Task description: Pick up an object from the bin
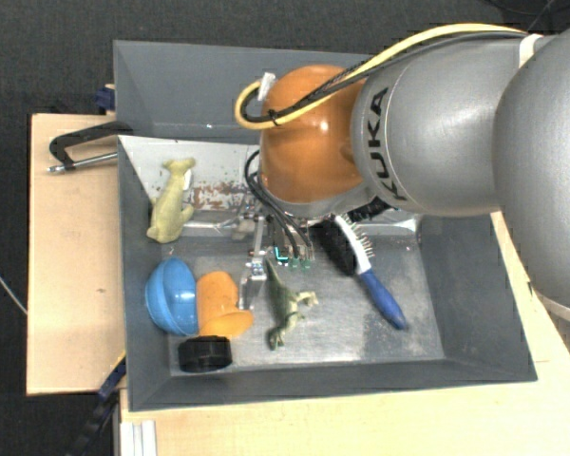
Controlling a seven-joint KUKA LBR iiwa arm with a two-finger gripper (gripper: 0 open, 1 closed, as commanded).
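Lying near the middle of the bin (475,283), a bit closer to its bottom edge, is a small green toy dinosaur (287,313). It is thin and bendy-looking, and its long top end points up toward the hand (269,272). The hand hangs right over that top end. It is so close that I cannot tell if they touch. I also cannot tell if the hand is open or closed, because dark parts and wires hide it.

Just left of the dinosaur is an orange cup (218,304) on its side. A blue ball (171,295) sits against the cup, close to the bin's left edge. A round black cap (205,352) lies just below the cup, near the bottom-left corner.

To the right of the dinosaur is a brush (366,269) with black bristles and a blue handle. It lies slanted, with the bristles under the arm and the handle pointing toward the bottom-right corner.

A pale yellow toy animal (172,207) lies well apart from the hand, near the top-left corner.

Above the hand is a round orange cover (304,141). A yellow cable (418,41) runs over the cover. The big grey arm (456,122) comes in from the right.
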